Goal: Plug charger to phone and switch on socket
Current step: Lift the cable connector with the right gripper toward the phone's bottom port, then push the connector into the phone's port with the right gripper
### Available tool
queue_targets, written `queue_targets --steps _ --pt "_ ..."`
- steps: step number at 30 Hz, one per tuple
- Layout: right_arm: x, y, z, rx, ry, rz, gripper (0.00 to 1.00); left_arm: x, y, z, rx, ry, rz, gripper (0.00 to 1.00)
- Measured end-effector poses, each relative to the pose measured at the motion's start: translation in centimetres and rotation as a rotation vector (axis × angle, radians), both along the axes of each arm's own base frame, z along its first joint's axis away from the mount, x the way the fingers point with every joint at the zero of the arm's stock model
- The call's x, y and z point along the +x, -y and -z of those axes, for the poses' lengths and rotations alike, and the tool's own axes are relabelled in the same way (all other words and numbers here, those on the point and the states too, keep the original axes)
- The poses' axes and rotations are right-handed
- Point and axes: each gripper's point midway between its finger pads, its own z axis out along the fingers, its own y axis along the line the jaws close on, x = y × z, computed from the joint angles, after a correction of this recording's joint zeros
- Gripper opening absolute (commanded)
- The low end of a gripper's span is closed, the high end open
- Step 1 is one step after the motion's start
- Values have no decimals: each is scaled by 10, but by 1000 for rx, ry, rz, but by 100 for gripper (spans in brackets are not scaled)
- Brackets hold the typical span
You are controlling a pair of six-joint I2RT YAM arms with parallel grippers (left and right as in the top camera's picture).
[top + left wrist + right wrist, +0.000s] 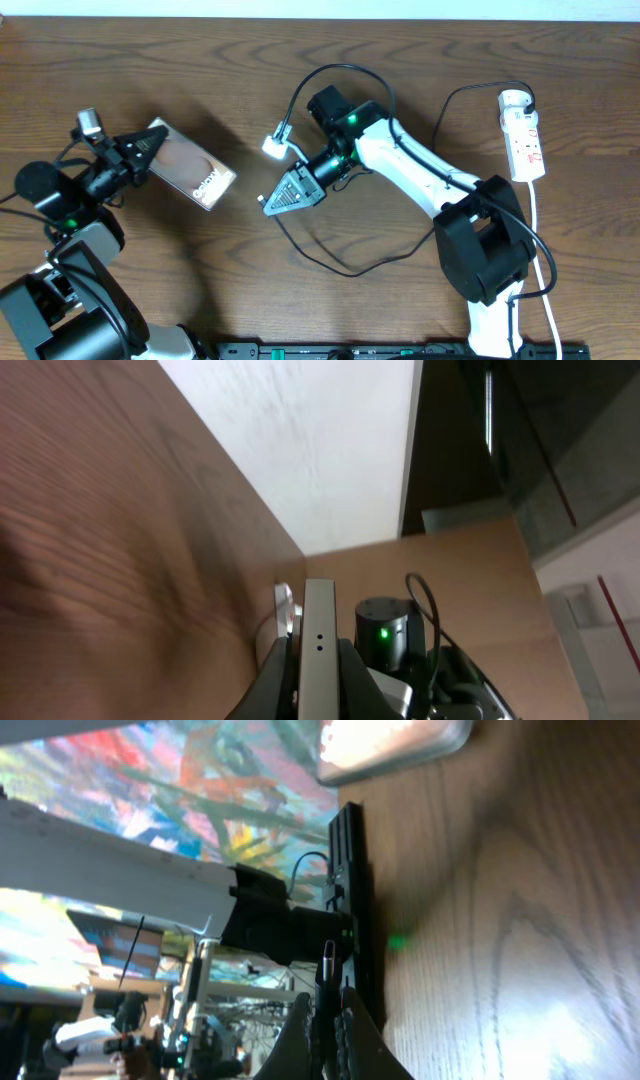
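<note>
The phone [192,170] has a glossy grey-brown face with white lettering and is held tilted at the table's left. My left gripper [143,152] is shut on its near end. In the left wrist view its pale edge [319,645] stands between the fingers [318,685]. My right gripper [270,203] is at mid table, pointing left towards the phone with a gap between them. It is shut on the plug tip [327,960] of the charger, whose thin black cable [340,270] loops behind it. The white socket [522,135] lies at the far right, away from both grippers.
The small white wrist camera of my right arm is just above my right gripper. The socket's white cord [545,260] runs down the right side past the right arm's base. Black robot cables arc over the right arm. A black rail edges the table's front.
</note>
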Motion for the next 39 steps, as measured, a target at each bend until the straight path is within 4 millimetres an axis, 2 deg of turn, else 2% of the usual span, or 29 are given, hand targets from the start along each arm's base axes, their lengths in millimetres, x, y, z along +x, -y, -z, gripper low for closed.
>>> queue_targets --steps 4,9,15,19,28,39 --pt "-8 -5 -1 13 12 -27 1 -1 16 0 0 0 53 7" --pt "-9 -6 -1 19 14 -31 1 -2 27 -8 21 42 91 7" --pt "-9 -7 -5 39 8 -32 1 -9 39 -36 84 176 129 7" --pt "-9 -7 -10 76 -23 -36 1 -10 40 -40 62 160 133 7" --pt "-8 -11 9 115 -85 -50 1 -10 40 -40 35 128 134 7" --pt "-9 -11 4 163 -89 -58 1 -10 40 -40 36 129 135 7"
